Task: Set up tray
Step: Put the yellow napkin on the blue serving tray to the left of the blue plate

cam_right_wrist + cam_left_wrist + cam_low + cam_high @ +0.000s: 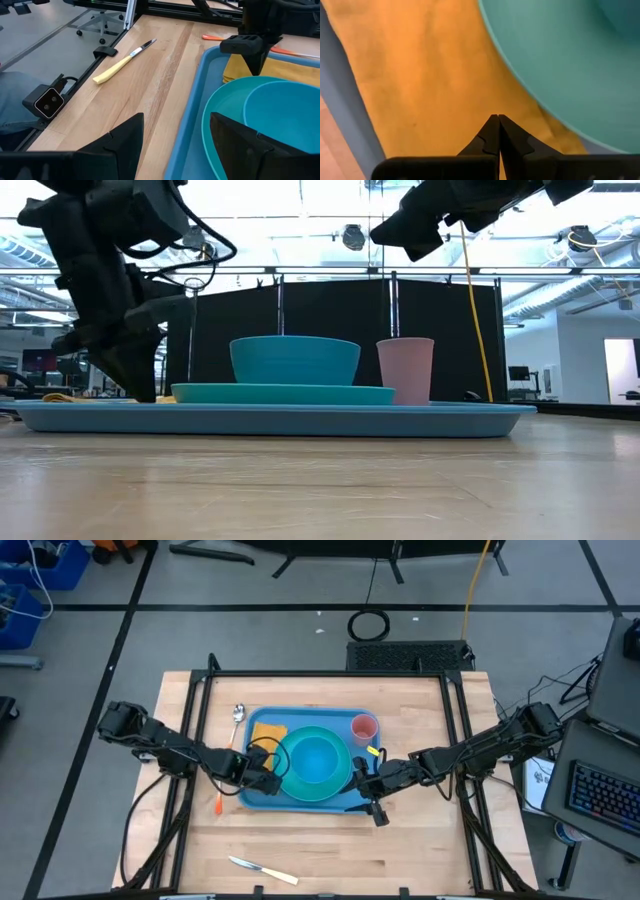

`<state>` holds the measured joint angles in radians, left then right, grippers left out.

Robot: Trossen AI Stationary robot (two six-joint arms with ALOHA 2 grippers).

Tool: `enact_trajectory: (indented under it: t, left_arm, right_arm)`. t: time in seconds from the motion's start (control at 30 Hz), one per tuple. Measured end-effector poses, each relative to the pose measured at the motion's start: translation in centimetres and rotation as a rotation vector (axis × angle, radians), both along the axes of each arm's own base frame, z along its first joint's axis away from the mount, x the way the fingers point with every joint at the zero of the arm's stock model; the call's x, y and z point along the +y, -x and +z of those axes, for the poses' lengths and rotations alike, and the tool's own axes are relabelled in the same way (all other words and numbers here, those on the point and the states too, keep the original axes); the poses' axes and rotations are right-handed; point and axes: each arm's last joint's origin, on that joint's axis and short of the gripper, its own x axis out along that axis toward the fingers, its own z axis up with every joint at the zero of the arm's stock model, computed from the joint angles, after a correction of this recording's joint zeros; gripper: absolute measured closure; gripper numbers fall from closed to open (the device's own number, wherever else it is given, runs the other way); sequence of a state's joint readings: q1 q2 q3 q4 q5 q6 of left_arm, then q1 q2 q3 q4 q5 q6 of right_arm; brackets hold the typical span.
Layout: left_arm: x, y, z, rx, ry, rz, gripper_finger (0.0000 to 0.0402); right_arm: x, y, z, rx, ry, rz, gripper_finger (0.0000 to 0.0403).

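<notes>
Honestly the tray (262,792) mid-table is already carrying plate (290,778), bowl (318,759), cup (364,727) and napkin (267,731), with the pressed-together left gripper (268,780) poking the napkin and the spread right gripper (374,802) hovering while knife (262,871) and spoon (238,714) are lying outside.

We see a robotics lab/workshop: wooden table (320,850) framed by metal rails, grey floor w/ taped lines, black curtain (330,330) behind, ceiling ducts, a rolling chair (97,25), a keyboard (600,795) beside the table's right edge.
</notes>
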<state>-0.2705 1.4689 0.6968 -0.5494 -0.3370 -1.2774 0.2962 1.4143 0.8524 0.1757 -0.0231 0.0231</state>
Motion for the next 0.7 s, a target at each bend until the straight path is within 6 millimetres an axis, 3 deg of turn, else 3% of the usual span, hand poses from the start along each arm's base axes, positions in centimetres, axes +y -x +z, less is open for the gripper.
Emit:
enact_trajectory:
  t: [0.43,0.7]
  left_arm:
    - [-0.3,-1.0,-2.0,0.031,0.038,0.006,0.0401]
    - [-0.5,-1.5,-1.9,-0.021,0.046,0.007,0.0401]
  right_arm:
    - [0.0,0.0,0.0,-0.001,0.0,0.0,0.0187]
    - [0.0,0.0,0.0,-0.003,-0.001,-0.001,0.0187]
